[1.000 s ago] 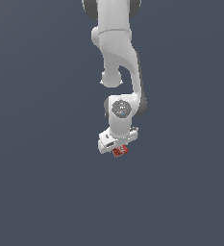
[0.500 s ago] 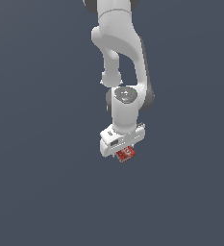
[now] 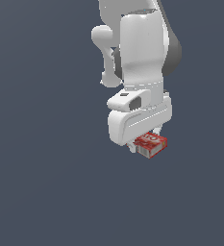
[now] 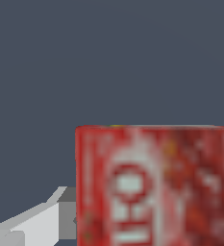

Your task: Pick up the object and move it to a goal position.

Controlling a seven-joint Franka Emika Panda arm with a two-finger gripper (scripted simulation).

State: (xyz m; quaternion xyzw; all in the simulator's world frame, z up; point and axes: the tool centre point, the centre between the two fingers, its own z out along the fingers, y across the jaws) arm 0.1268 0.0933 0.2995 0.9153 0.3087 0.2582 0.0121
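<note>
Your pincer (image 3: 144, 142) sits just below the middle of the exterior view, a bit toward that view's right. It is closed on the red box (image 3: 151, 144), which pokes out from under the white hand. Only a little of the fingers shows under the hand, so you cannot see how wide they stand, but the box hangs there with them on it.

All around the box you see only flat dark blue-grey. Nothing else is near its edges in the exterior view, and there is open room on every side of it. The white arm (image 3: 140, 53) fills the top of that view, above the box.

In the wrist view the red box (image 4: 154, 185) fills the lower right part of the frame. One grey-white finger (image 4: 34, 223) shows at the lower left, next to the box's edge.

The box has white letters on its red face. They are too blurry to read in both views.
</note>
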